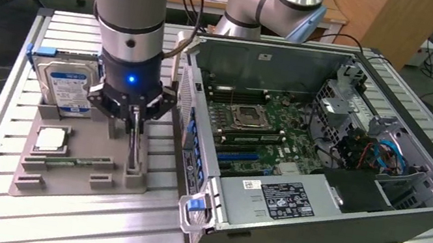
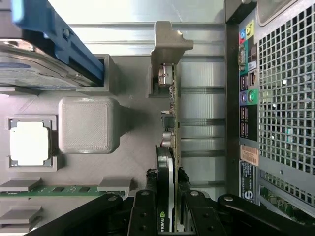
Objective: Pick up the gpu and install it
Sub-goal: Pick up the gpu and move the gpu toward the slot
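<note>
pincer [image 1: 137,131]: you have it clenched on the gpu [image 1: 134,155], one finger on each flat face of the card (the wrist view [image 2: 166,187] looks straight down the grip).
gpu [image 2: 171,129]: it stands on edge in the tray [image 1: 74,180], on the side nearest the case [image 1: 312,233], its ends seated in grey holders.
tray neighbours: you see the hard drive [image 1: 64,86] upright, with the CPU [image 1: 50,139] lying flat and the memory stick [image 1: 69,163] standing on its long edge.
case: open on the tabletop [image 1: 50,222], motherboard exposed.
</note>
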`<state>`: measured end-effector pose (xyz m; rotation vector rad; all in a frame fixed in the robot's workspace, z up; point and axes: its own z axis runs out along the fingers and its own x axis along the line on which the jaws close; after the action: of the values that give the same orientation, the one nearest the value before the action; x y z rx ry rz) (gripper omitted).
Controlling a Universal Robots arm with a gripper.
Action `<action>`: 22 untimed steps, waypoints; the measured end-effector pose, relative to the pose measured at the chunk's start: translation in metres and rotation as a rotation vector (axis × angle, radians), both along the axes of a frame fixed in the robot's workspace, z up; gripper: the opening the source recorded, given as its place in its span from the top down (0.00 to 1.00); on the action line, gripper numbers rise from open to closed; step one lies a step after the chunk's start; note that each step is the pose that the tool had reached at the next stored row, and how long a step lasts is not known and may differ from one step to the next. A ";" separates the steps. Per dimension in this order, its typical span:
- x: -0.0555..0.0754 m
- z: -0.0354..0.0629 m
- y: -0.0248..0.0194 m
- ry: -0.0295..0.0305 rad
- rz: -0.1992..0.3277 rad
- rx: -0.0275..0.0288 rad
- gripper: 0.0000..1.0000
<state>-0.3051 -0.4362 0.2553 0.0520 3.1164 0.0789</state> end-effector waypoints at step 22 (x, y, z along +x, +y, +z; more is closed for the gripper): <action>0.000 0.0862 0.0000 -0.0001 0.000 0.0024 0.73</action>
<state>-0.3051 -0.4362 0.3415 0.0521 3.1163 0.0826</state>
